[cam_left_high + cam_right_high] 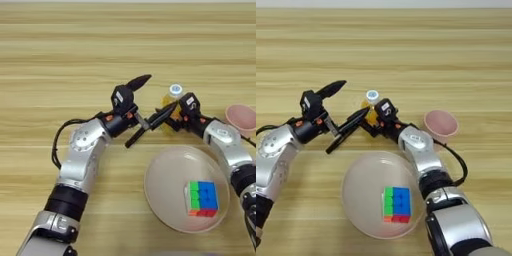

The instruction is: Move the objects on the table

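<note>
Since the left end effector (136, 111) gapes around the slim black pen (150, 125) the right end effector (172, 119) pinches near the bench's middle, I'd close fully before that one lets go.

Even, bright overhead light, soft short shadows, slight blur throughout.

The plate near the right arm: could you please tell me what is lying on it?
On the plate lies only a multicoloured puzzle cube, right of centre. The plate's far edge meets the right arm; nothing shows hidden there. The cube's underside is covered.
</note>
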